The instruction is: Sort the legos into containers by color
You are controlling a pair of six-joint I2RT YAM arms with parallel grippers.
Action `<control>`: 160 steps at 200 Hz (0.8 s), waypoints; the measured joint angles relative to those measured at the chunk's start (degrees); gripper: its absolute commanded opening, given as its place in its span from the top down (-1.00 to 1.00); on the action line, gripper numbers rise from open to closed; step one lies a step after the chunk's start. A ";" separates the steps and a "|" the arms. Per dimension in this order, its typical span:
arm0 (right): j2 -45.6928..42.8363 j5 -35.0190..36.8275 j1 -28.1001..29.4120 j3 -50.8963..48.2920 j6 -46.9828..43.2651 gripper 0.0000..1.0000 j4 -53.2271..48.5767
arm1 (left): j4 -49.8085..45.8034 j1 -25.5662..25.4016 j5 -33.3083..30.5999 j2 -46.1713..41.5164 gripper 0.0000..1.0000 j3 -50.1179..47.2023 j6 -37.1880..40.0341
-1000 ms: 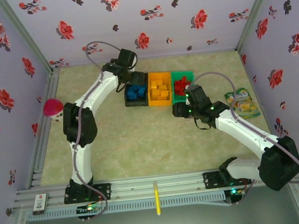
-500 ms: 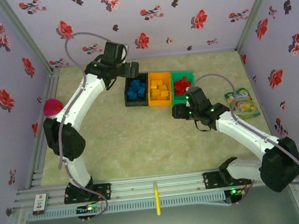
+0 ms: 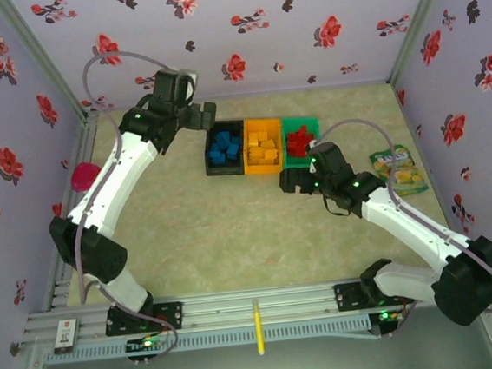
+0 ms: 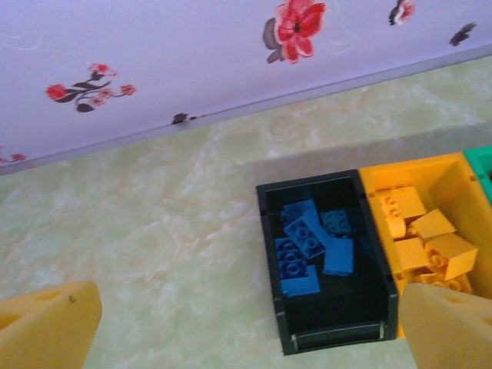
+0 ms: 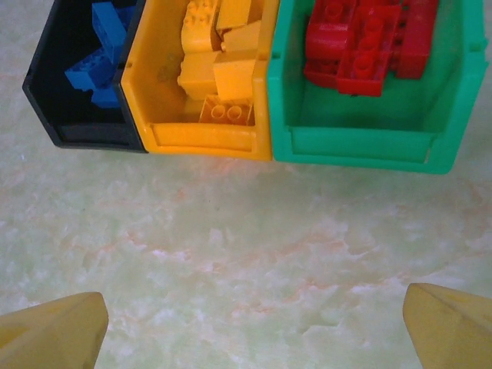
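Three containers stand in a row at the back. The black bin (image 3: 209, 157) holds blue legos (image 4: 311, 246). Beside it the orange bin (image 3: 265, 169) holds yellow legos (image 5: 219, 69), and the green bin (image 3: 300, 156) holds red legos (image 5: 361, 42). My left gripper (image 3: 205, 115) hovers behind and left of the black bin (image 4: 330, 336), open and empty, with its yellow fingertips (image 4: 50, 327) wide apart. My right gripper (image 3: 290, 180) hangs over bare table just in front of the green bin (image 5: 361, 144), also open and empty.
A green snack packet (image 3: 399, 171) lies at the right of the table. A pink-topped toy (image 3: 84, 176) stands by the left wall. Flowered walls close in the back and sides. Bare table lies in front of the bins.
My left arm has swung back and left, off the black bin, and its jaws have spread wider. The right gripper has opened fully and barely moved.
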 measured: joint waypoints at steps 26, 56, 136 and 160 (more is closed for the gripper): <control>-0.85 2.62 -1.16 2.01 -0.66 -0.99 -2.05 | -2.89 0.24 -4.31 -2.25 -0.99 -0.72 -0.07; -2.60 6.08 -4.15 4.90 -1.38 -0.99 -4.90 | -5.46 2.21 -7.80 -4.79 -0.99 -2.40 -0.74; -6.08 18.62 -13.25 4.59 -5.60 -0.99 -3.06 | 9.38 10.86 -19.82 -20.61 -0.99 -31.34 -0.33; -6.03 20.17 -17.20 2.10 -6.25 -0.99 -1.44 | 14.80 16.31 -20.72 -22.62 -0.99 -38.88 -0.96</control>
